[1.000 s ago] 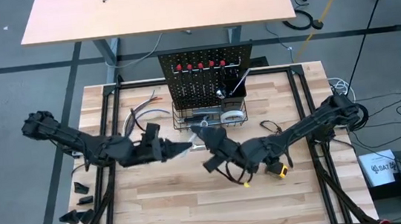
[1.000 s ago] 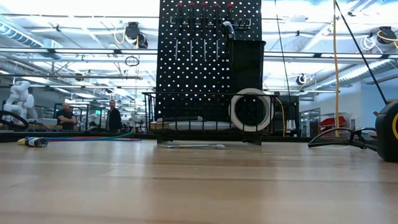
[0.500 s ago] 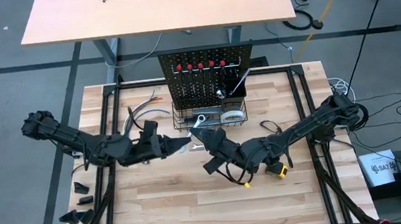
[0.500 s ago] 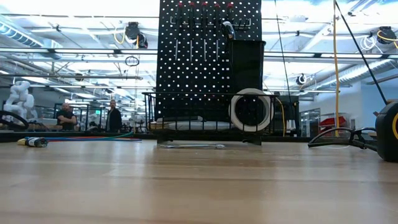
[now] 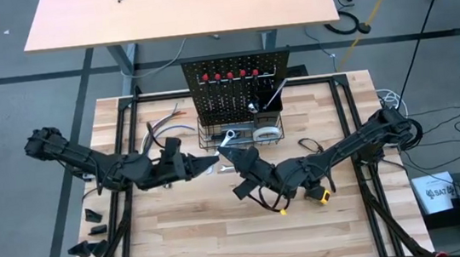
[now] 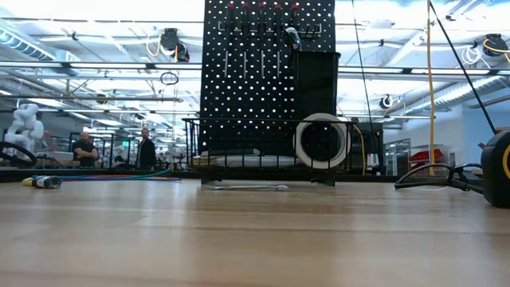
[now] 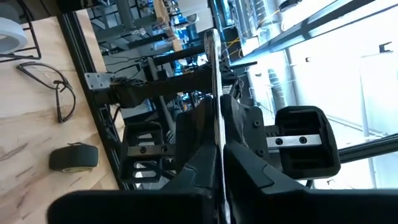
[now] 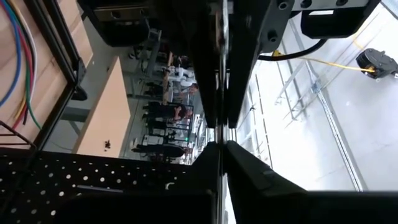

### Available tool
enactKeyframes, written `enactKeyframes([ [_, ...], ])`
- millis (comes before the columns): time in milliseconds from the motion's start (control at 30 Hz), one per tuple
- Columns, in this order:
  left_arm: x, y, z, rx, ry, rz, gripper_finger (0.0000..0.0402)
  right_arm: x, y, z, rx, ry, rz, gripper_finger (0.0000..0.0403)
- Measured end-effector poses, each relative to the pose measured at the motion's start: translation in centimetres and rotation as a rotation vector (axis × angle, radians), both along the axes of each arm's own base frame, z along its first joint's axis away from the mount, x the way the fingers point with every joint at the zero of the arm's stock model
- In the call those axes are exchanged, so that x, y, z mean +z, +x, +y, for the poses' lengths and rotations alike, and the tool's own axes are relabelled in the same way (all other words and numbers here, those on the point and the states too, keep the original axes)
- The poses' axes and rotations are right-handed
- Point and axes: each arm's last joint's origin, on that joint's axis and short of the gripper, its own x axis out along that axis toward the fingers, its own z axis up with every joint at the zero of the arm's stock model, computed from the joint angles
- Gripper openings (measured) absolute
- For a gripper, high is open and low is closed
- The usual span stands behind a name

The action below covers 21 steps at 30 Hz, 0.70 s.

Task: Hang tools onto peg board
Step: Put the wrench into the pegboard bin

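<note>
Both grippers meet in front of the peg board (image 5: pixel 239 89), which stands at the table's (image 5: pixel 190 235) far edge. The left gripper (image 5: pixel 208 160) and right gripper (image 5: pixel 226 153) are each clamped on one silver wrench (image 5: pixel 225 141), seen edge-on from both wrists, so its markings cannot be made out. The low view shows neither gripper. Legible writing, "SAT", shows on the white sign on the floor.

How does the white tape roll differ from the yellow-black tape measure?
The white tape roll is an open ring; the yellow-black tape measure is solid. The tape roll stands on edge in the black wire basket; the tape measure lies on the wooden table. Both are rounded.
</note>
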Motion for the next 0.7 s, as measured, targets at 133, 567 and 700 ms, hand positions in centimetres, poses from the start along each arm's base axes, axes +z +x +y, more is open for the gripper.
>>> enactKeyframes([
  [133, 0.0, 0.0, 0.0, -0.014, 0.05, 0.005, 0.0068, 0.0, 0.0, 0.0, 0.002, 0.025, -0.015, 0.0005],
  [567, 1.7, -1.8, 2.4, -0.144, 0.338, -0.011, 0.0221, 0.4, -1.1, 1.8, 0.052, 0.228, -0.14, 0.0003],
  [700, 1.5, -3.0, 2.9, -0.159, 0.43, 0.066, 0.0236, 1.1, -2.2, 2.1, 0.086, 0.385, -0.201, 0.0003],
])
